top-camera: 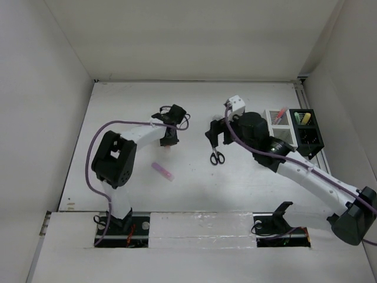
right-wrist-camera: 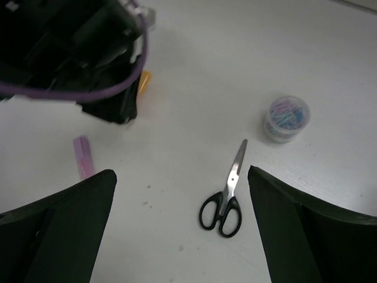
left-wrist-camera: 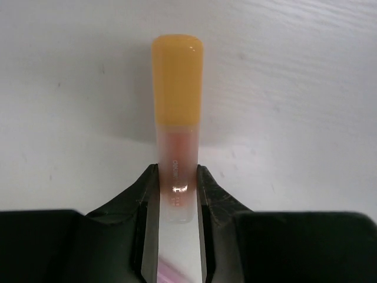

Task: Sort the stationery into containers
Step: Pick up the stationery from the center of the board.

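The stationery is partly sorted, in our judgement. The orange highlighter (left-wrist-camera: 177,100) is held left of centre. The left hand (left-wrist-camera: 175,183) is closed across its pale, translucent barrel, and both fingers (left-wrist-camera: 150,194) touch its sides. We cannot tell whether it has left the surface. We take the crosswise grip below the glossy rounded cap as chosen for the narrow, straight sides there, though smooth plastic may slip.

The right hand (right-wrist-camera: 181,177) is spread wide and holds nothing. It hovers over the scissors (right-wrist-camera: 227,197), which lie flat with steel blades closed and black loop handles nearest it; its next pick is probably the orange highlighter, handed over by the left hand. A purple highlighter (right-wrist-camera: 83,156) and a small round clear tub (right-wrist-camera: 285,118) lie loose nearby.

At the far right, the white mesh box (top-camera: 275,121) holds a thin red pen, and the black mesh box (top-camera: 310,134) beside it holds yellow and green highlighters standing upright.
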`<state>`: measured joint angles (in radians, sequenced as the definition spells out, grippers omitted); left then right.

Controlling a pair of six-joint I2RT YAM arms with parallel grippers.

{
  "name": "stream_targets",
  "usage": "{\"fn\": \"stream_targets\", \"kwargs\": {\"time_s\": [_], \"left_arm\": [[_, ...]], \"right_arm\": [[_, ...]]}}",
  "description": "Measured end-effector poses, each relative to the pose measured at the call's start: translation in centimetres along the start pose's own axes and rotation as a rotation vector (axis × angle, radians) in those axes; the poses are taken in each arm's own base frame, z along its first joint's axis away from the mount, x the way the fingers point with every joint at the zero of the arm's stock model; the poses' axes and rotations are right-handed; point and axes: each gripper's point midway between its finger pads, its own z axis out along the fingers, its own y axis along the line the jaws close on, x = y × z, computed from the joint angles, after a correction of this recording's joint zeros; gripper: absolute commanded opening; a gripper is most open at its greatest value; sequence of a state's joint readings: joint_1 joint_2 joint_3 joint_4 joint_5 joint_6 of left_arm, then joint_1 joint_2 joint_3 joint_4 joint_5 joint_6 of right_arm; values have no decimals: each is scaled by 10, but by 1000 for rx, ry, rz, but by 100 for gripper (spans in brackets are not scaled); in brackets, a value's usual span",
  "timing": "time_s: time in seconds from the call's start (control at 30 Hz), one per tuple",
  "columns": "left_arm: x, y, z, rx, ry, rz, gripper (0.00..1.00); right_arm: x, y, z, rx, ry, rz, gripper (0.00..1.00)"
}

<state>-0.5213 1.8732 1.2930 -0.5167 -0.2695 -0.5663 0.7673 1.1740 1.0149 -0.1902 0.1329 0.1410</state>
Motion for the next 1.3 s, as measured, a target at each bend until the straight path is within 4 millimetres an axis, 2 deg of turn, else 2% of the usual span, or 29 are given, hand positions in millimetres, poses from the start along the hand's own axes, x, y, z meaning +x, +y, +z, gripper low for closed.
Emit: {"fn": "stream_targets", "kwargs": {"time_s": [0.07,0.17,0.27,0.33,0.37,0.47,0.57,0.7,0.9,1.03,1.07,1.1,1.17,1.2,1.23,1.27,1.3], "left_arm": [[1,-9,-30,19,-74,42,0],[-8,-44,-104,134,-282,106,0],[1,-82,-189,328,-477,170,0],[11,-93,-226,437,-540,197,0],[11,-93,-238,473,-565,199,0],[8,-88,-245,528,-601,201,0],[14,-84,-246,577,-602,235,0],[20,-86,-266,689,-625,265,0],[21,-88,-300,845,-682,281,0],[26,-91,-305,890,-684,303,0],[27,-91,-305,894,-682,309,0],[28,-92,-305,897,-681,315,0],[31,-93,-303,902,-675,326,0],[32,-93,-302,901,-674,331,0],[32,-93,-301,898,-672,333,0],[32,-93,-299,891,-671,334,0],[32,-94,-296,884,-670,340,0]], "right_arm": [[-9,-20,-6,14,-41,49,100],[-26,-40,-17,5,-118,118,98],[-44,-36,-25,-52,-193,166,98],[-51,-31,-31,-85,-237,199,98],[-53,-29,-34,-99,-258,213,98],[-63,-21,-42,-154,-324,259,97],[-73,-10,-47,-216,-369,290,97],[-83,13,-47,-300,-399,311,96],[-74,46,-30,-390,-360,334,95],[-65,56,-20,-399,-331,344,88],[-64,57,-18,-399,-327,347,83],[-64,58,-17,-400,-326,348,71],[-64,60,-15,-404,-329,355,56],[-65,61,-14,-410,-333,360,44],[-66,63,-14,-417,-336,365,16],[-67,66,-15,-431,-337,372,2],[-69,72,-16,-449,-340,369,0]]}}
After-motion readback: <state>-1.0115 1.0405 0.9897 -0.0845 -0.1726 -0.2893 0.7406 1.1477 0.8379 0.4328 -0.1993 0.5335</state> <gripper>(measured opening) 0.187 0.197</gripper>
